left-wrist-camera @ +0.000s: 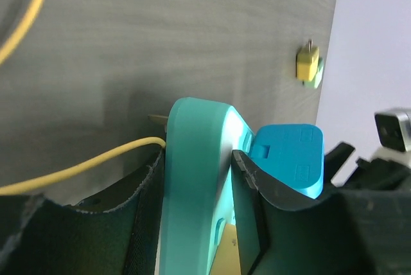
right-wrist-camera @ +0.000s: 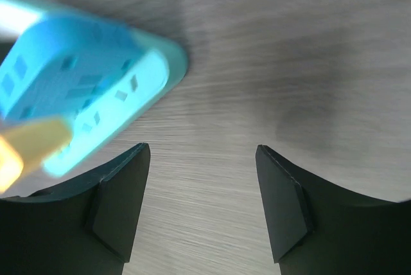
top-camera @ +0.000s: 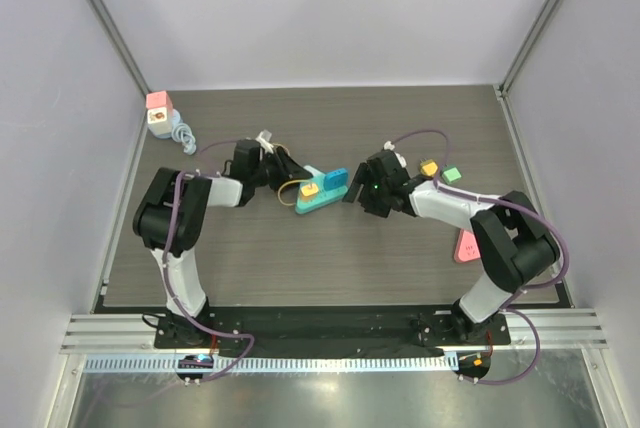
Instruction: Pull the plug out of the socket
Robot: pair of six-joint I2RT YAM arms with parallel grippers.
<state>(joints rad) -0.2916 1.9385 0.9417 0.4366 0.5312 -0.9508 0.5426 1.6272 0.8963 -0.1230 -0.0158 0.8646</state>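
The left gripper (left-wrist-camera: 198, 178) is clenching the teal power strip (top-camera: 325, 199) at one end, a finger pressing on either side of it. This reads as a bracing grip: the strip looks light and would otherwise be coming away from the table (top-camera: 330, 268) with whatever is pulled out of it. The right gripper (right-wrist-camera: 201, 172) is hanging just off the strip's other end with its jaws spread and only bare wood grain between them. It is grasping nothing and appears to be lining up for the pull. Two plugs are sitting in the strip's socket face: a blue plug (top-camera: 335, 180) toward the end nearer the right gripper, and a yellow plug (top-camera: 310, 189) toward the held end, with a yellow cable (left-wrist-camera: 83, 166) trailing away past the left fingers. Which plug is meant I cannot tell for certain, though the blue one is lying closer to the open jaws. In the top view the strip's long axis is running diagonally, near-left to far-right, roughly along the line between the two grippers. Both plugs are standing out of the face turned toward the overhead camera, so the pull will probably be going straight away from that face — not along the strip. A spare yellow plug (left-wrist-camera: 307, 63) is lying well apart — clear of the work.
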